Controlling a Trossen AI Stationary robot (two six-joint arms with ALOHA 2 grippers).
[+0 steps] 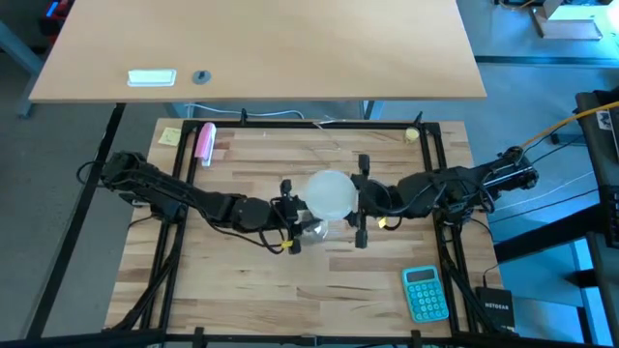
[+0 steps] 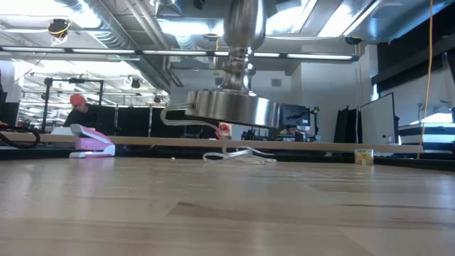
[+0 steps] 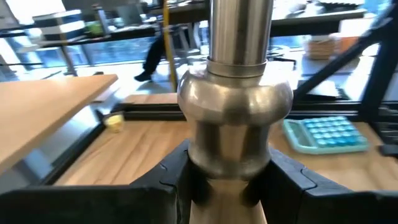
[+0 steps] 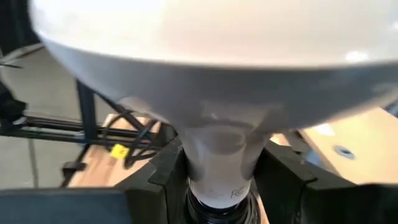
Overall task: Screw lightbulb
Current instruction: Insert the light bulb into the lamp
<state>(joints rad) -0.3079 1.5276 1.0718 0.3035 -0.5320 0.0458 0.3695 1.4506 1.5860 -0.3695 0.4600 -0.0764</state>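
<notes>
I have both arms meeting at the middle of the table (image 1: 242,290). My right pincer (image 4: 219,180) is closed on the narrow neck of the bulb (image 1: 331,193), just above its screw base, with the white globe swelling out past the fingers; my left pincer (image 3: 227,180) is clamped round the stem of the lamp stand (image 3: 235,118), below its rounded knob. In the low view the stand's flared foot hangs clear of the table, so I judge the stand is lifted, not standing. From above, the bulb sits between the two pincers, nearer the right one, and covers the top of the stand, so I cannot tell whether the base is already in the socket or only just over it. What matters next is that the bulb's long axis lines up with the stand's stem; both look roughly upright, but I cannot confirm they share a line. As for containers, I see none; a calculator (image 1: 426,293) lies well apart near the right front corner, and a pink object (image 1: 205,142) at the far left.
</notes>
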